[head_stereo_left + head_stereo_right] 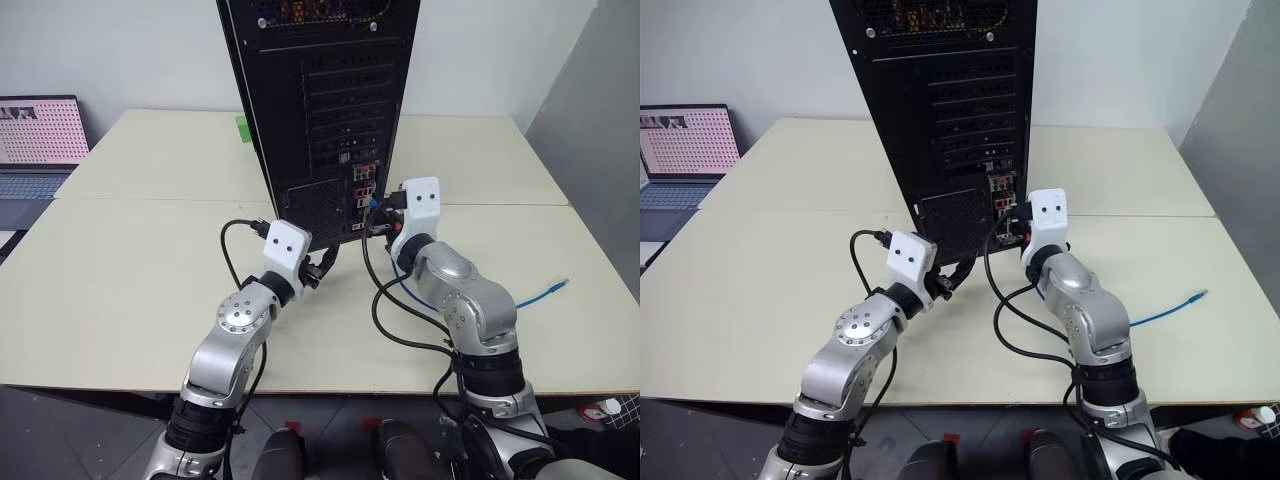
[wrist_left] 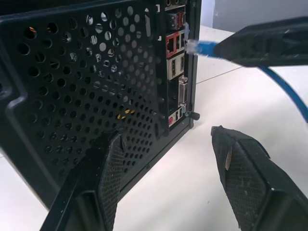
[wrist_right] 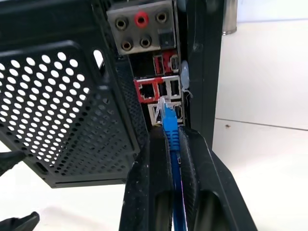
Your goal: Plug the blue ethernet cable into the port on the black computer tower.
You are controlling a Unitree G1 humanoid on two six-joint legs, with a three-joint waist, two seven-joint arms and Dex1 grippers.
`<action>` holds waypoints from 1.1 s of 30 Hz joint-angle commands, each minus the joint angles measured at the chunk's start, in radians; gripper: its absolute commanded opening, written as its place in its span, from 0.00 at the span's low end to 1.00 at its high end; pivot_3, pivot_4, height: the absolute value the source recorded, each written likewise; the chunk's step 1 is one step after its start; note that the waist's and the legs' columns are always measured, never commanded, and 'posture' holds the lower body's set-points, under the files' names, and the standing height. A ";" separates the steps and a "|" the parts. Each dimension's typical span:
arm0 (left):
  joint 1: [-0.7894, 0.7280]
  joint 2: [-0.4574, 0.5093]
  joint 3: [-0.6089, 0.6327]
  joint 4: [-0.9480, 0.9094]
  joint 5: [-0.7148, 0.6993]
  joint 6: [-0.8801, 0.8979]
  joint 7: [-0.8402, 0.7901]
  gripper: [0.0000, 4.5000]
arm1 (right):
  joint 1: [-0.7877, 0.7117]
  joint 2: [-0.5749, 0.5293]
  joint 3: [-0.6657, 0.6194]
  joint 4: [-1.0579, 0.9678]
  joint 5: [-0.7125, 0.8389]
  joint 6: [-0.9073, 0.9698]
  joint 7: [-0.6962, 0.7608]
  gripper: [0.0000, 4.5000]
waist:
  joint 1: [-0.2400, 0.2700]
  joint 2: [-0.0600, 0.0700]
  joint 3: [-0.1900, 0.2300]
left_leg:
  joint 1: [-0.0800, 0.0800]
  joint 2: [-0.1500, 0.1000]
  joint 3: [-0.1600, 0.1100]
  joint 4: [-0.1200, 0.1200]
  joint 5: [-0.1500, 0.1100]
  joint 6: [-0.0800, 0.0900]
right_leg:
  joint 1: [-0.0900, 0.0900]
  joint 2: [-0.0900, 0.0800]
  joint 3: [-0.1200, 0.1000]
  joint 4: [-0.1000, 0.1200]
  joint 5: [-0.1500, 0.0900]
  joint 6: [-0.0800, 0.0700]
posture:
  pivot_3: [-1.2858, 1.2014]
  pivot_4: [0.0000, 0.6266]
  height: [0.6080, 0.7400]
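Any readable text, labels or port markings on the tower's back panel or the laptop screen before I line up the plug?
None legible.
Black computer tower: no readable label or brand on its rear.
Connector cluster: no markings can be made out by the port.
Laptop screen: a dotted pattern; any text is too small to read.
Blue ethernet cable: no print visible.

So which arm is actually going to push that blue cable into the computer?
Probably the right. Its gripper is shut on the blue ethernet cable, plug tip just short of the port on the black computer tower. The left gripper hangs open and empty beside the vent grille.
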 commanded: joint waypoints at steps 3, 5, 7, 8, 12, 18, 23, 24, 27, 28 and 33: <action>-0.014 -0.018 0.004 -0.033 0.016 -0.007 0.004 0.66 | -0.035 0.024 -0.004 -0.009 -0.015 -0.035 0.006 0.00 | 0.000 0.000 0.000 | 0.000 0.000 0.000 0.000 0.000 0.000 | 0.000 0.000 0.000 0.000 0.000 0.000 | 0.52 0.24 1.00; -0.011 -0.022 0.001 -0.034 0.020 -0.007 0.003 0.66 | -0.041 0.030 -0.004 -0.004 -0.016 -0.036 0.008 0.00 | 0.000 0.000 0.000 | 0.000 0.000 0.000 0.000 0.000 0.000 | 0.000 0.000 0.000 0.000 0.000 0.000 | 0.52 0.24 1.00; -0.010 -0.025 0.000 -0.034 0.025 -0.007 0.001 0.66 | -0.048 0.033 -0.004 0.002 -0.016 -0.036 0.012 0.00 | 0.000 0.000 0.000 | 0.000 0.000 0.000 0.000 0.000 0.000 | 0.000 0.000 0.000 0.000 0.000 0.000 | 0.52 0.24 1.00; -0.010 -0.026 0.001 -0.031 0.028 -0.008 0.001 0.66 | -0.051 0.034 -0.003 0.007 -0.016 -0.035 0.014 0.00 | 0.000 0.000 0.000 | 0.000 0.000 0.000 0.000 0.000 0.000 | 0.000 0.000 0.000 0.000 0.000 0.000 | 0.52 0.24 1.00; -0.010 -0.029 0.003 -0.031 0.033 -0.007 -0.002 0.66 | -0.056 0.038 0.000 0.010 -0.016 -0.031 0.019 0.00 | 0.000 0.000 0.000 | 0.000 0.000 0.000 0.000 0.000 0.000 | 0.000 0.000 0.000 0.000 0.000 0.000 | 0.52 0.24 1.00; -0.005 -0.028 0.004 -0.034 0.038 -0.004 -0.006 0.66 | -0.057 0.043 0.000 0.018 -0.025 -0.038 0.022 0.00 | 0.000 0.000 0.000 | 0.000 0.000 0.000 0.000 0.000 0.000 | 0.000 0.000 0.000 0.000 0.000 0.000 | 0.52 0.24 1.00; -0.005 -0.031 0.008 -0.030 0.040 -0.009 -0.004 0.66 | -0.059 0.048 0.000 0.028 -0.037 -0.046 0.019 0.00 | 0.000 0.000 0.000 | 0.000 0.000 0.000 0.000 0.000 0.000 | 0.000 0.000 0.000 0.000 0.000 0.000 | 0.52 0.24 1.00; -0.005 -0.031 0.008 -0.031 0.040 -0.009 -0.004 0.66 | -0.059 0.049 0.000 0.029 -0.039 -0.047 0.020 0.00 | 0.000 0.000 0.000 | 0.000 0.000 0.000 0.000 0.000 0.000 | 0.000 0.000 0.000 0.000 0.000 0.000 | 0.52 0.24 1.00; -0.005 -0.030 0.008 -0.029 0.040 -0.009 -0.006 0.66 | -0.062 0.052 -0.002 0.039 -0.048 -0.054 0.023 0.00 | 0.000 0.000 0.000 | 0.000 0.000 0.000 0.000 0.000 0.000 | 0.000 0.000 0.000 0.000 0.000 0.000 | 0.52 0.24 1.00; -0.004 -0.030 0.008 -0.029 0.041 -0.009 -0.006 0.66 | -0.063 0.052 -0.002 0.042 -0.051 -0.056 0.024 0.00 | -0.001 0.000 0.000 | 0.000 0.000 0.000 0.000 0.000 0.000 | 0.000 0.000 0.000 -0.001 0.000 0.000 | 0.52 0.24 1.00; -0.004 -0.029 0.008 -0.027 0.042 -0.010 -0.007 0.66 | -0.070 0.053 0.000 0.058 -0.060 -0.066 0.029 0.00 | -0.002 0.000 0.000 | 0.000 0.000 0.000 0.000 0.000 0.000 | 0.000 0.000 0.000 0.000 0.000 0.000 | 0.52 0.24 1.00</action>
